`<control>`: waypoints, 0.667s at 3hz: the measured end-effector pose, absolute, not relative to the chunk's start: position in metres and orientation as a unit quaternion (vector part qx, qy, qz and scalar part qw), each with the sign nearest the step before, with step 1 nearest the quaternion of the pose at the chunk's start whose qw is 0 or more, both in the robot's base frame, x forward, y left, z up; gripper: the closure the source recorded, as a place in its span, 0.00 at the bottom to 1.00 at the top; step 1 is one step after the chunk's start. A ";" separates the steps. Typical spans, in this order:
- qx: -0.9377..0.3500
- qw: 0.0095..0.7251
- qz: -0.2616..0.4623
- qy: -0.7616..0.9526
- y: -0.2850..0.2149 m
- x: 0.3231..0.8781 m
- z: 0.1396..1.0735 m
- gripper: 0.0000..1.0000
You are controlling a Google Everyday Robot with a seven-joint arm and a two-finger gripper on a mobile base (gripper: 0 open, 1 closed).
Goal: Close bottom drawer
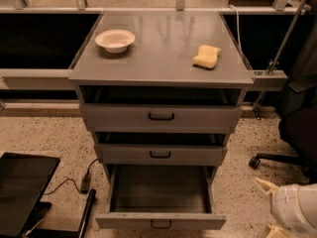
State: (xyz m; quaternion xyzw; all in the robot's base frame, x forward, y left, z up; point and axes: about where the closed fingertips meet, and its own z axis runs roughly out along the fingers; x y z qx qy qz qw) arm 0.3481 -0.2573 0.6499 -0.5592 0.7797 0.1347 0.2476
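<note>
The bottom drawer (130,220) of the grey metal cabinet (163,58) is pulled far out. Its deep grey box is bare inside, and its flat front with a small black loop handle (161,225) sits at the lower edge of the view. My gripper (270,207) is low at the right, to the right of the drawer front and apart from it. Its two cream fingertips (263,184) stand spread with nothing between them.
The two drawers above, middle (198,155) and top (208,118), stick out a little. A white bowl (115,39) and a yellow sponge (207,56) lie on the cabinet top. A black office chair base (277,160) is at the right. A black case (22,187) and a cable (74,181) lie on the floor at the left.
</note>
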 end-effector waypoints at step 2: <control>-0.593 0.204 0.182 0.757 -0.214 0.376 0.524 0.00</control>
